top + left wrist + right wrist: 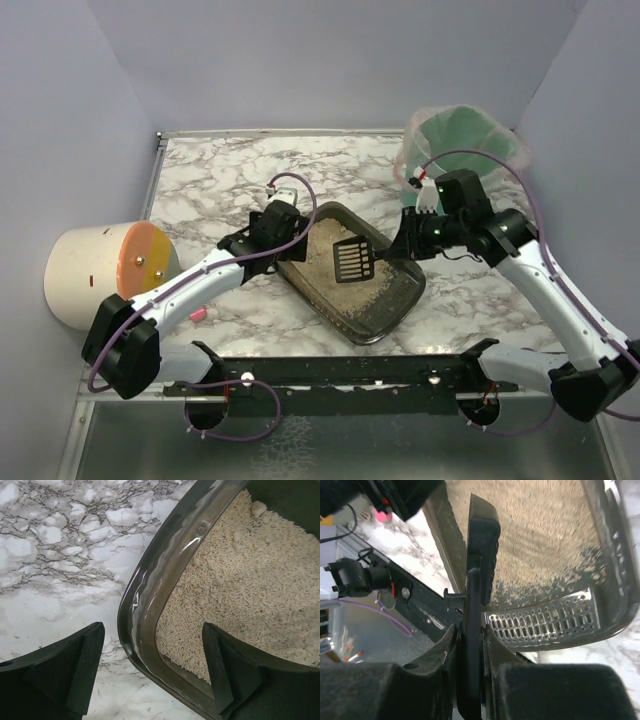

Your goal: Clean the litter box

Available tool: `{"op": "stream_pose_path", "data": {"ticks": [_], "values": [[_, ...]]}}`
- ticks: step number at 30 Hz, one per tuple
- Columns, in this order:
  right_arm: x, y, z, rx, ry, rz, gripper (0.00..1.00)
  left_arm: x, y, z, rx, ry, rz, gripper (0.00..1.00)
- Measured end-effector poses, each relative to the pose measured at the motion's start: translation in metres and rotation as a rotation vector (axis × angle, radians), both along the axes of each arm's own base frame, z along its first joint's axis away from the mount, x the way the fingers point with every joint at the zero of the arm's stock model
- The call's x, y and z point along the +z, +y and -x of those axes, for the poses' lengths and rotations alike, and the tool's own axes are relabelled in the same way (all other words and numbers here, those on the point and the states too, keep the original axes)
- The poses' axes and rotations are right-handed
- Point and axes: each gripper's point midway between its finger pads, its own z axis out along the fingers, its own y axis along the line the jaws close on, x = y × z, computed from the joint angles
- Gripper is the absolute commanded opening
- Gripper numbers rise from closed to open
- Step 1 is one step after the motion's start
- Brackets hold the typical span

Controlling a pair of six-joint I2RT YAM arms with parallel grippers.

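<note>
The litter box [398, 305] is a dark shallow tray lying diagonally mid-table, with beige litter [325, 262] piled toward its left end. A black slotted scoop [353, 260] hovers over the litter. My right gripper [410, 238] is shut on its handle. In the right wrist view the scoop [481, 545] shows edge-on, its handle pinched between my right gripper [470, 640] fingers above the litter box [615, 580]. My left gripper [152, 665] is open and straddles the box's corner rim [145, 595], one finger [75, 670] outside over the marble, the other [235, 675] inside over the litter.
A green bucket lined with a clear bag [462, 140] stands at the back right, behind the right arm. A white and orange cylinder [100, 270] lies at the left table edge, with a small pink object [198, 314] near it. A black rail [340, 375] runs along the front.
</note>
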Motion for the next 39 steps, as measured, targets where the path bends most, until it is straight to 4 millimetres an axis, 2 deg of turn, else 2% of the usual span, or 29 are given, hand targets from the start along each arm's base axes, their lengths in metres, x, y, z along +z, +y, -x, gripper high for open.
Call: {"op": "stream_pose_path", "data": {"ticks": [4, 7, 11, 22, 27, 34, 39], "values": [[-0.04, 0.009, -0.003, -0.018, 0.166, 0.035, 0.01, -0.023, 0.006, -0.003, 0.027, 0.06, -0.04, 0.77], [-0.061, 0.01, -0.004, -0.061, 0.248, 0.053, 0.0, -0.037, 0.013, -0.006, 0.051, 0.099, -0.062, 0.65], [-0.063, 0.011, -0.016, -0.156, 0.247, 0.028, 0.0, -0.048, 0.014, -0.01, 0.065, 0.139, -0.059, 0.49], [-0.073, 0.019, -0.051, -0.389, 0.229, -0.066, 0.01, -0.048, 0.009, -0.013, 0.039, 0.149, -0.051, 0.18], [-0.077, 0.031, -0.062, -0.421, 0.216, -0.079, 0.01, -0.048, 0.008, -0.012, 0.033, 0.152, -0.046, 0.13], [-0.109, 0.06, -0.06, -0.407, 0.267, -0.026, 0.01, -0.047, 0.006, -0.01, 0.024, 0.159, -0.037, 0.11], [-0.112, 0.075, -0.063, -0.43, 0.266, -0.035, 0.0, -0.047, 0.006, -0.009, 0.023, 0.161, -0.036, 0.08]]}}
